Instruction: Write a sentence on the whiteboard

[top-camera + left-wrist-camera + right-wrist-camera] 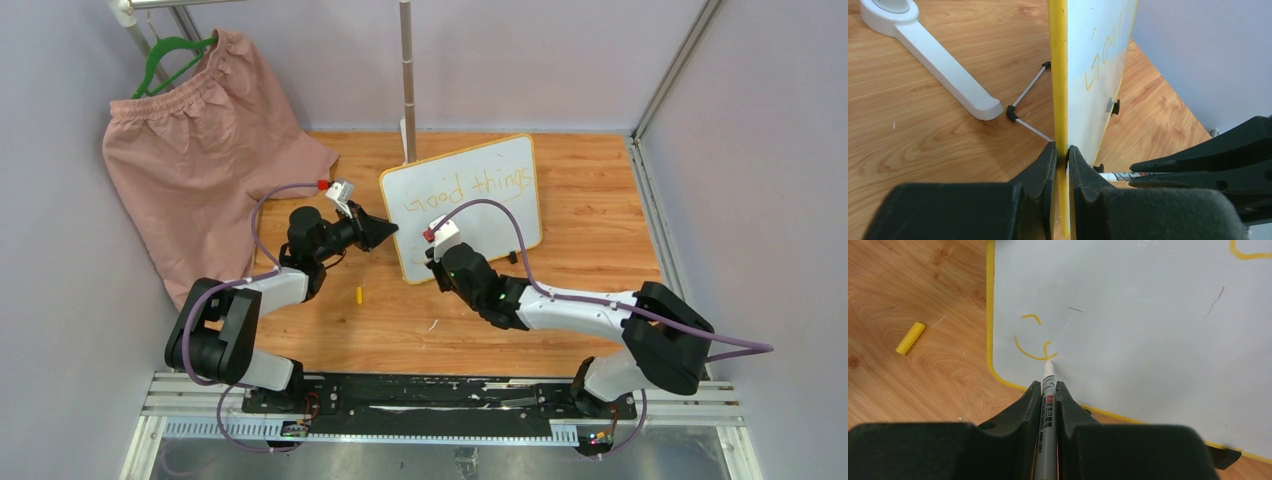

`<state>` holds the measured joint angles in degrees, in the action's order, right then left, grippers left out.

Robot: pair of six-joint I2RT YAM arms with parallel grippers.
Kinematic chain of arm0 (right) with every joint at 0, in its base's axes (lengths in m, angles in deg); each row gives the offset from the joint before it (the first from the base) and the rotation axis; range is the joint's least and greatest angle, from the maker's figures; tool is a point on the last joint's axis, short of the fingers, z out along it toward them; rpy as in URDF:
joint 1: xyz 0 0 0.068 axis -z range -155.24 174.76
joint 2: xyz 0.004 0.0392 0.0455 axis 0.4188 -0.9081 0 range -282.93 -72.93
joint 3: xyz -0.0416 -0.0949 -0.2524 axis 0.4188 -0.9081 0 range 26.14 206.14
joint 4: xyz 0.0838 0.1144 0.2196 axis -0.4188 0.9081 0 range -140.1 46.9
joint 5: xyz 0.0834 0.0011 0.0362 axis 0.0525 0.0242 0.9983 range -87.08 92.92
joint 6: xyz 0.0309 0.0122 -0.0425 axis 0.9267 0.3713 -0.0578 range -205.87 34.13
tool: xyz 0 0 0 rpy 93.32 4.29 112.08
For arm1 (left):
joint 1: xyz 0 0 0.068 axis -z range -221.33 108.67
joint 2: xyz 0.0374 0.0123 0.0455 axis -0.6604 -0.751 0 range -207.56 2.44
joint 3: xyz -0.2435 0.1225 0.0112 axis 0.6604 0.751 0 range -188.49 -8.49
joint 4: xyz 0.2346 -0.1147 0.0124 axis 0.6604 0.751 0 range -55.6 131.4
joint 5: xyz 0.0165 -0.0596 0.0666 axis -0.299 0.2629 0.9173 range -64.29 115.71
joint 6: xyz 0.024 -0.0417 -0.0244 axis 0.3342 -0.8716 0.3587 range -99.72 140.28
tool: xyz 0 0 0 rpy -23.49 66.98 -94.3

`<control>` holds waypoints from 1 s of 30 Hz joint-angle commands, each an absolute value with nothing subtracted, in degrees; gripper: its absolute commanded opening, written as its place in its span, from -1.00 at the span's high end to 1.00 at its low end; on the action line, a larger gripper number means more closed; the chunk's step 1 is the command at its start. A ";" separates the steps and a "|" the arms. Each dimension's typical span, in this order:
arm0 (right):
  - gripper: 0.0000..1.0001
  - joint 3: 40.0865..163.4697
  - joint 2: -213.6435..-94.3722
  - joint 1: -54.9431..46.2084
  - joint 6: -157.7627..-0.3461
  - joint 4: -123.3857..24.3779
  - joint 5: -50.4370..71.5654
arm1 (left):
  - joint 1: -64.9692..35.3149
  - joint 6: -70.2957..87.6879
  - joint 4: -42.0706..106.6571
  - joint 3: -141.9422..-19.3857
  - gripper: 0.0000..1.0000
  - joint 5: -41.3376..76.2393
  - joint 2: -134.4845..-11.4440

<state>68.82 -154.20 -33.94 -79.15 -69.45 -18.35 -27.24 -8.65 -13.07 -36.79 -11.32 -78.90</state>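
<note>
The whiteboard (pixel 465 205) stands propped at the table's (pixel 600 250) 12 o'clock, its sentence (pixel 470 188) reading "Good things". The left gripper (pixel 1062 152) clamps its 9 o'clock edge. The right gripper (pixel 1048 387) pinches a marker (pixel 1047 405), tip touching near the 7 o'clock corner, the arm leaving that corner in view from above. A yellow cap (pixel 359 294) lies at 8 o'clock, pink shorts (pixel 200 190) hang at 10, and a pole (pixel 407 70) rises behind.

Left arm (pixel 270 290): white links and black joints are seen.
Right arm (pixel 580 310): the same build is shown.
Cables (pixel 186 335): purple, looped alongside.
Left gripper (pixel 1062 150), right gripper (pixel 1048 387): matte black wedges.
</note>
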 commanded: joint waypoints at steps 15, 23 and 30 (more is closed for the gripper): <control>1.00 72.92 -154.80 -30.48 -79.75 -67.15 -21.70 | -26.32 -6.71 -13.82 -37.90 1.00 -11.47 -77.95; 1.00 75.05 -156.01 -30.45 -80.47 -67.13 -20.44 | -26.21 -6.71 -13.89 -37.94 1.00 -11.55 -77.98; 1.00 75.38 -156.67 -30.65 -79.42 -67.41 -16.91 | -26.21 -6.71 -13.85 -37.94 1.00 -11.55 -78.03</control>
